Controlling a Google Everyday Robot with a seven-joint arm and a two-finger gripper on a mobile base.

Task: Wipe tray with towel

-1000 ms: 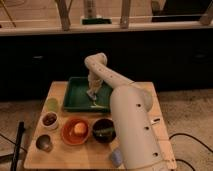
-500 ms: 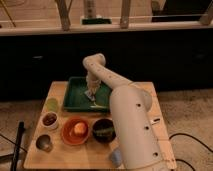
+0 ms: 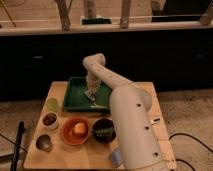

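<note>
A green tray (image 3: 76, 98) lies at the back of the wooden table (image 3: 59, 152). A thin pale thing (image 3: 90, 95) rests inside the tray near its middle. My gripper (image 3: 91, 91) reaches down into the tray from the white arm (image 3: 131, 120) and sits by the thin pale thing. The fingertips are shut.
In front of the tray stand a light green cup (image 3: 52, 104), a small white bowl with dark contents (image 3: 49, 120), an orange plate with food (image 3: 75, 130), a dark bowl (image 3: 103, 130) and a metal cup (image 3: 44, 143). A dark counter runs behind the table.
</note>
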